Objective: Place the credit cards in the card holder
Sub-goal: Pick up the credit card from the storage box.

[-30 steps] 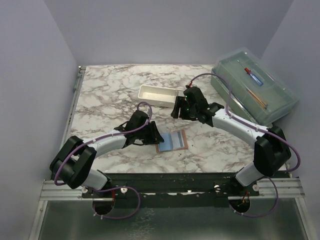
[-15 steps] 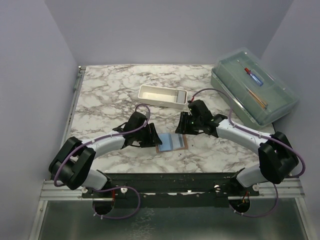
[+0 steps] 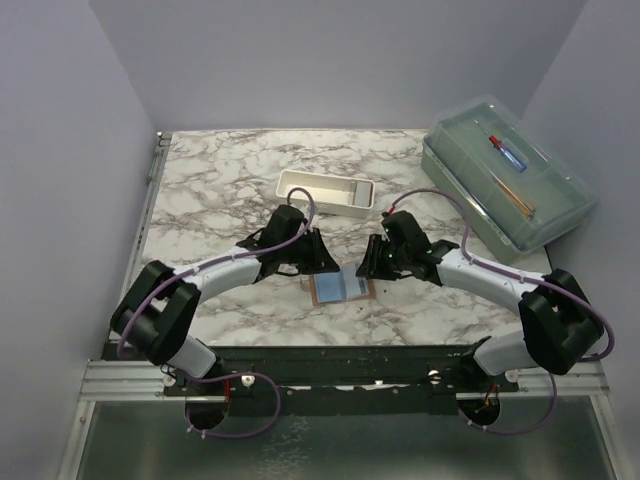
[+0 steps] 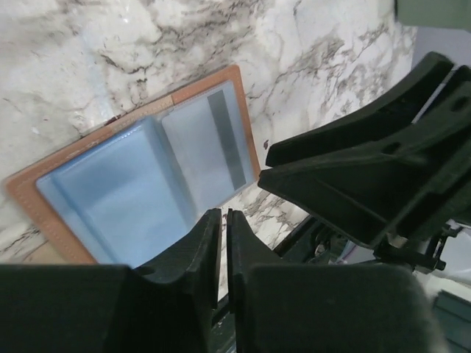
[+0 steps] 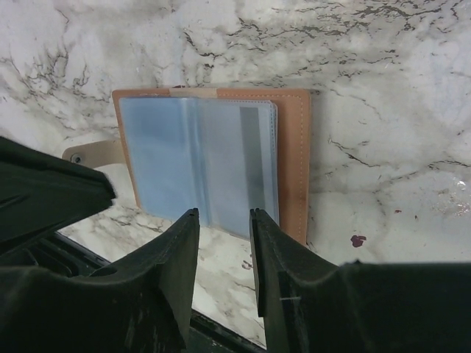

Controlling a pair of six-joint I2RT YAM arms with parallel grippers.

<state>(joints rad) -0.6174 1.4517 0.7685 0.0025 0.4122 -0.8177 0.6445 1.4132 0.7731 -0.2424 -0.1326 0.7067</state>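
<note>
The card holder (image 3: 341, 289) lies open on the marble near the front edge, tan rim up and blue-grey panels showing (image 4: 110, 191) (image 5: 294, 154). A pale credit card (image 5: 246, 158) with a grey stripe lies on its right panel (image 4: 213, 143). My left gripper (image 3: 322, 262) (image 4: 223, 224) hovers at the holder's far-left corner, jaws almost together, with only a thin slit and nothing in it. At the holder's far-right corner my right gripper (image 3: 373, 263) (image 5: 224, 217) stands open, with bare marble between its fingers. Both are close above the holder, apart from it.
A white tray (image 3: 326, 190) stands behind the grippers. A large clear lidded box (image 3: 505, 185) with a red-and-blue tool inside sits at the back right. The table's front edge and metal rail (image 3: 340, 355) run just below the holder. A red speck (image 5: 358, 240) marks the marble.
The left gripper swung from the holder's left side to its far-left corner and closed. The right gripper came down toward the holder's right side and narrowed. The holder stayed as it was.
</note>
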